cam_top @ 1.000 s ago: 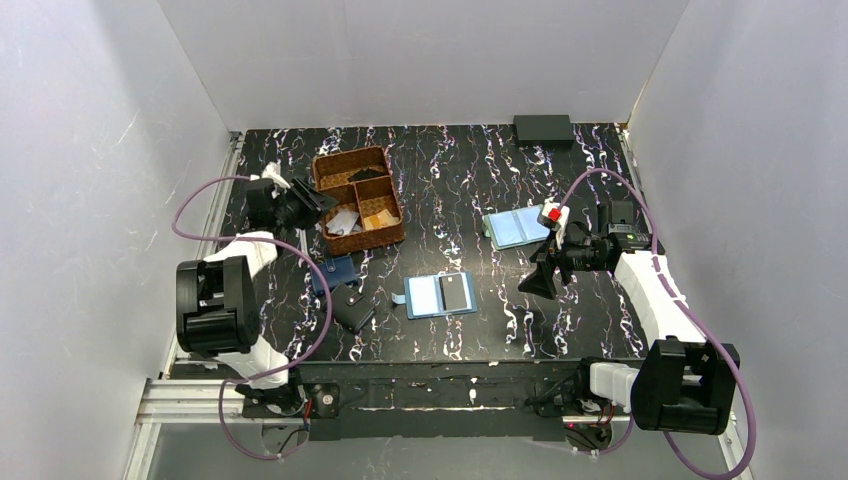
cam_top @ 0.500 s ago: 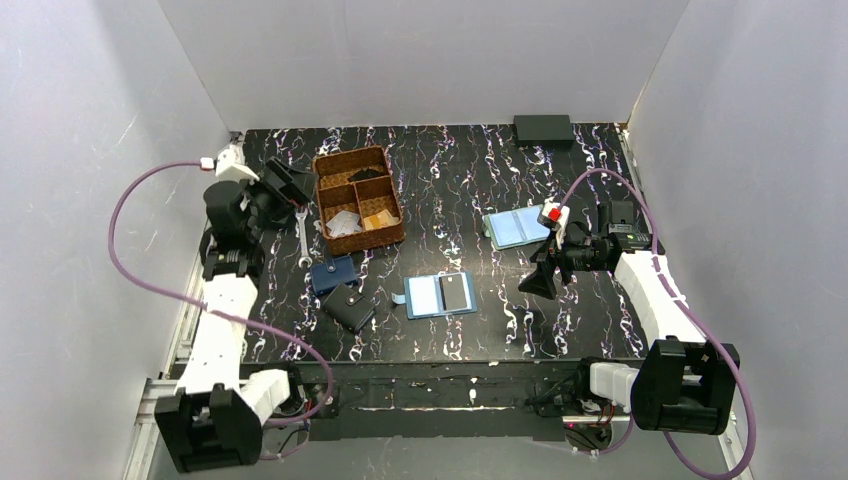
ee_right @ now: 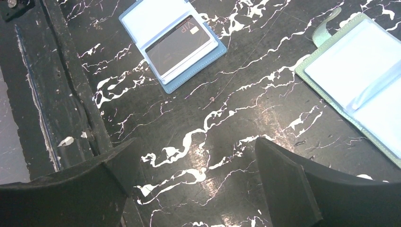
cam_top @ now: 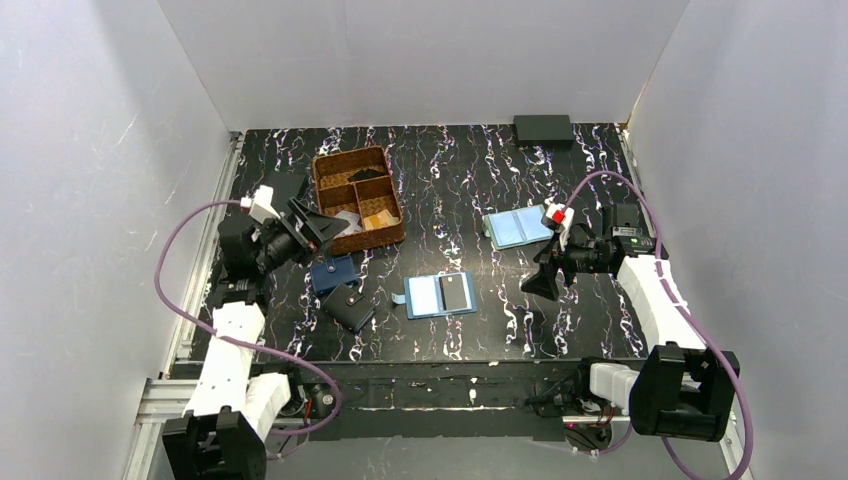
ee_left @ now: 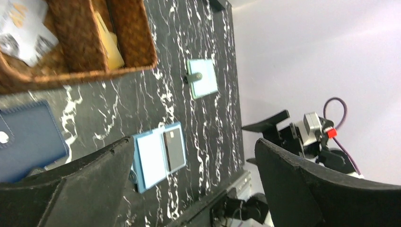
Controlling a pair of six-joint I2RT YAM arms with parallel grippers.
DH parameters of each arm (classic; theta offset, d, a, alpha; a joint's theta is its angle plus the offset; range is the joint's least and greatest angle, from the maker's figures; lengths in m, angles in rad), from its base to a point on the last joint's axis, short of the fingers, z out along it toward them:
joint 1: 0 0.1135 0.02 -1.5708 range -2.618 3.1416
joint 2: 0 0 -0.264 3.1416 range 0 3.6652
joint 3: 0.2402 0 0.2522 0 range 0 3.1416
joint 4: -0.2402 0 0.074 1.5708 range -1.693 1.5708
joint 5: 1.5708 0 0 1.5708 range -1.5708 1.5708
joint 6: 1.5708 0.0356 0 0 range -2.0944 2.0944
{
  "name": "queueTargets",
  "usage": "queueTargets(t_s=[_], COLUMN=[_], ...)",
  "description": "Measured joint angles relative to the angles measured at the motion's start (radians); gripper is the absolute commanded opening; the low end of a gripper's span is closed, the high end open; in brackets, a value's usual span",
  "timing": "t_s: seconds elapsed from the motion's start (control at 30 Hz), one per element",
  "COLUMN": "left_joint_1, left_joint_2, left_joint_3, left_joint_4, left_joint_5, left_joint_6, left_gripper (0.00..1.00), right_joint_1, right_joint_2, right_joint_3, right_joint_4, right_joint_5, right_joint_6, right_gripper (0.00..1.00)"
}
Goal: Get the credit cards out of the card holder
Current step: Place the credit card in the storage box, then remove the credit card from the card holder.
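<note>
Pockets of the card holder [cam_top: 441, 295] face up: we see it lying open and flat on the black marbled surface [cam_top: 470, 180], toward the near edge. Its right-hand pocket holds a dark credit card [ee_right: 178, 47] marked VIP, set squarely in the sleeve. Its left-hand pocket shows only a pale face, and we cannot tell whether a card sits in it.

Every other place we give from the card holder. Beyond it and to the left stands a wicker basket [cam_top: 350, 153]; whitish cards [cam_top: 345, 221] lie in the basket's near-left compartment and a yellowish item [cam_top: 378, 218] in the near-right one. Directly to the left, close by, lie a navy wallet [cam_top: 333, 273] and, a little nearer the front edge, a black wallet [cam_top: 351, 308], the two touching or nearly so. Beyond the card holder and to the right lies a paler sky-blue holder [cam_top: 516, 228], also spread open. Far beyond, at the back edge, sits a black box [cam_top: 543, 128].

The left end effector [cam_top: 322, 226] hangs well to the left of the card holder and beyond it, just at the basket's near-left corner; its fingers stand wide apart with nothing between them. The right end effector [cam_top: 540, 281] hovers to the right of the card holder, apart from it, over bare surface; its fingers too are spread wide and empty.
</note>
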Motion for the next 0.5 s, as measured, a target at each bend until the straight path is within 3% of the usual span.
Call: queueTargets(t_s=[0.2, 0.5], left_joint_1=[-0.061, -0.323], left_joint_2=[-0.128, -0.217], left_joint_3=[-0.105, -0.146], left_joint_4=[-0.019, -0.040], left_joint_5=[0.061, 0.004], left_joint_6=[-0.051, -0.055], left_gripper=[0.98, 0.98], right_joint_1=[-0.008, -0.008], right_joint_2=[-0.021, -0.050], right_joint_3=[-0.004, -0.022], right_joint_4=[0.001, 0.008], right_joint_5=[-0.017, -0.045], right_joint_6=[0.000, 0.000], right_gripper=[0.98, 0.98])
